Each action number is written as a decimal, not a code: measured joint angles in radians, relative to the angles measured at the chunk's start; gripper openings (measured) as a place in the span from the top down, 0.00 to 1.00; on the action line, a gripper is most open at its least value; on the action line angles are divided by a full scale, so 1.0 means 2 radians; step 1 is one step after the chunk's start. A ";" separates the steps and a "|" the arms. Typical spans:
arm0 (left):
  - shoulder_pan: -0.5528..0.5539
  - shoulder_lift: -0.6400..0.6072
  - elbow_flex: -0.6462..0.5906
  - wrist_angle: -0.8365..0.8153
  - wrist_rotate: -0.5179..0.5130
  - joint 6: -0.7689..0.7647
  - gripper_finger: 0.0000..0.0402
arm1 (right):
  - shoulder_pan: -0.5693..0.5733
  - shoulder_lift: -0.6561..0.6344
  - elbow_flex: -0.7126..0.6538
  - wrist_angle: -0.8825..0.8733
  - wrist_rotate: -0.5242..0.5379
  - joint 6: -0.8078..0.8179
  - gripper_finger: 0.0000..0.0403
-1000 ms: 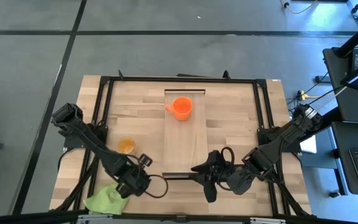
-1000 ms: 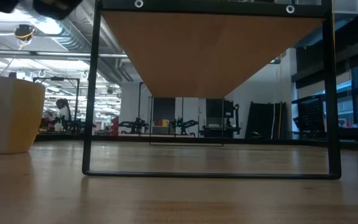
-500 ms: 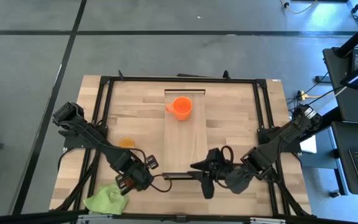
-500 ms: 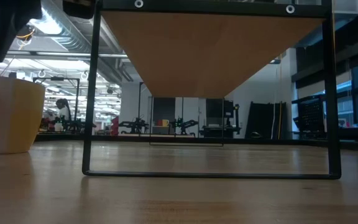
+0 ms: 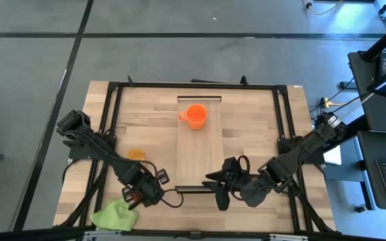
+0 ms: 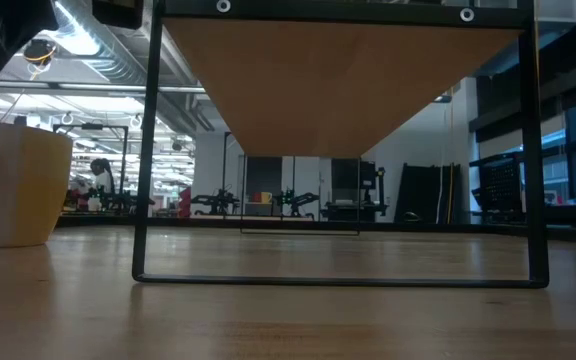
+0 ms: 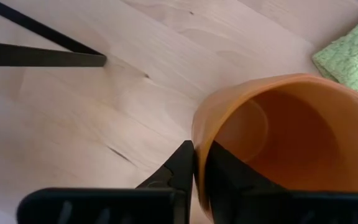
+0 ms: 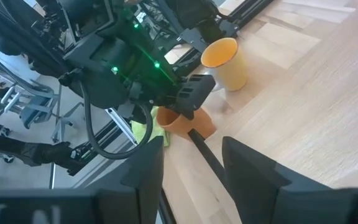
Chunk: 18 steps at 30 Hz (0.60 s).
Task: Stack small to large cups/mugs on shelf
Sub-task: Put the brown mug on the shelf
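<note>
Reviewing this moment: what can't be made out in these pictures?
- Rust-brown mug: handle and base cut off in the left wrist view; mostly under the left gripper in the high view.
- Amber cup: cut by the low view's edge.
- Shelf top: hidden in the low view.

Two mugs (image 5: 195, 115) (image 7: 278, 149), one cup (image 5: 135, 154), one cloth (image 5: 114, 215)

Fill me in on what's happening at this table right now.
The left gripper pinches the rim of the rust-brown mug near the table's front left, beside the lime-green cloth. The right gripper hangs open over the near end of the shelf. The bright orange mug already stands at the shelf's far end, and the amber-yellow cup waits on the tabletop.
</note>
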 joint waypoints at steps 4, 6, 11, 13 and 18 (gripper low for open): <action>-0.004 0.000 0.000 0.001 0.000 0.000 0.88 | 0.000 0.000 0.000 0.000 0.000 0.000 0.59; -0.003 0.000 0.000 0.001 0.000 0.000 0.86 | 0.000 0.000 0.000 0.000 0.000 0.000 0.59; -0.003 0.000 0.006 -0.001 -0.003 -0.003 0.83 | 0.000 0.000 0.000 0.000 0.000 -0.001 0.59; -0.002 0.000 0.016 0.000 -0.010 -0.009 0.82 | 0.000 0.000 0.000 -0.001 0.000 -0.003 0.59; 0.008 0.000 0.052 -0.013 -0.014 -0.020 0.82 | 0.000 0.000 0.000 -0.004 -0.001 -0.008 0.59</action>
